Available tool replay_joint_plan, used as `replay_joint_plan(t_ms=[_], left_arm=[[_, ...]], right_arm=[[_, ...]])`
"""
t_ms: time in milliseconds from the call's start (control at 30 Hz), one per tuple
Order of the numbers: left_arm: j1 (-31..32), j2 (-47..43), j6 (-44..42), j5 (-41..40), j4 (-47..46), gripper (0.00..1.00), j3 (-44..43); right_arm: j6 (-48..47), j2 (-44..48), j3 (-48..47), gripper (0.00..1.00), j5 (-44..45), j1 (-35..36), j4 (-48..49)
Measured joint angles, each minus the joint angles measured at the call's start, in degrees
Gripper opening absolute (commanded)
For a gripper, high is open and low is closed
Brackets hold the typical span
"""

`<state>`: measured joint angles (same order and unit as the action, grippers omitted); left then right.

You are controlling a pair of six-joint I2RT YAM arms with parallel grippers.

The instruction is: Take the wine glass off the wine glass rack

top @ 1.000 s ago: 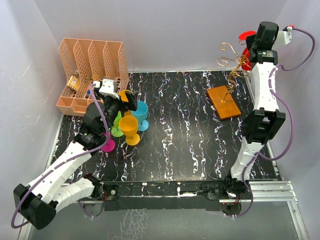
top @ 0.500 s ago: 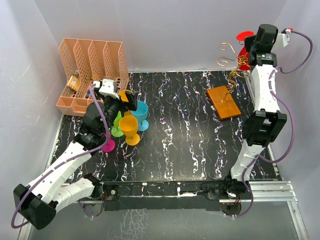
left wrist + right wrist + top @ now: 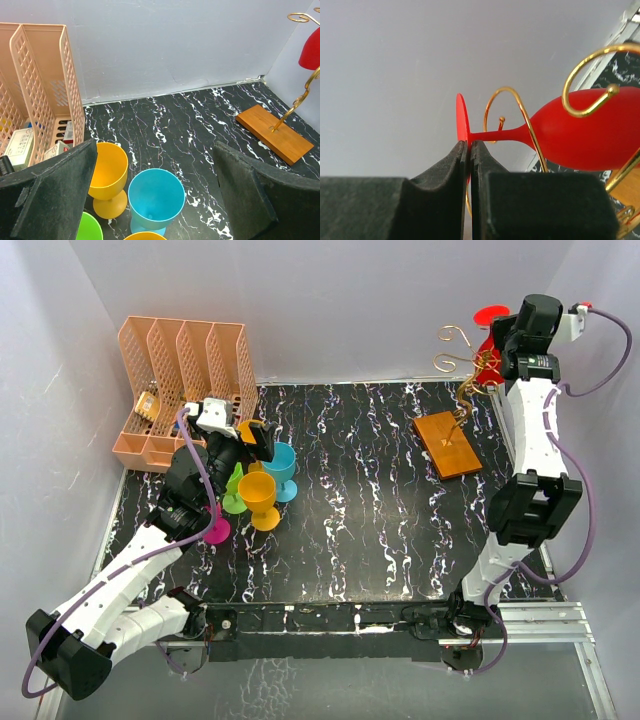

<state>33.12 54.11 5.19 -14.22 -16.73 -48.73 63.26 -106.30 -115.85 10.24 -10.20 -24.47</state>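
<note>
Pale grey walls close in a black tabletop veined with white (image 3: 360,510). At the upper right of the overhead view, the right gripper (image 3: 469,147) has its black pads pressed together on the thin round foot of a red plastic wine glass (image 3: 590,130). The glass lies on its side in the wrist view, with its stem pointing left to the clamped foot and its bowl to the right. A curl of the gold wire rack (image 3: 520,112) crosses the stem and another crosses the bowl. Whether the glass hangs on the wire cannot be told. From above, the glass (image 3: 490,352) sits high among the spiral arms, and the rack's oblong orange-brown base (image 3: 448,444) lies below them near the right wall.

At the left of the overhead view, the left gripper (image 3: 155,147) has its jaws spread wide and holds nothing, above a cluster of plastic goblets. These are a blue one (image 3: 156,195), two yellow-orange ones (image 3: 109,167), a green one (image 3: 89,229) and a pink one (image 3: 213,530). All the bowls that show are empty. Farther left stands a peach plastic file organizer (image 3: 175,365) with latticed dividers, and small printed boxes (image 3: 19,147) lie low in its slots.
</note>
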Motion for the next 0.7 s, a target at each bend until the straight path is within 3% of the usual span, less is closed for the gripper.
replay_joint_plan(t_ms=[333,700], left_arm=[[0.0,0.0,0.4,0.0,0.0,0.97,0.0],[0.0,0.0,0.4,0.0,0.0,0.97,0.0]], right_arm=[[2.6,1.4,5.9,0.08,-13.4,0.6,6.3],[-0.3,-9.7,-7.5,0.08,-22.5,3.7,14.2]])
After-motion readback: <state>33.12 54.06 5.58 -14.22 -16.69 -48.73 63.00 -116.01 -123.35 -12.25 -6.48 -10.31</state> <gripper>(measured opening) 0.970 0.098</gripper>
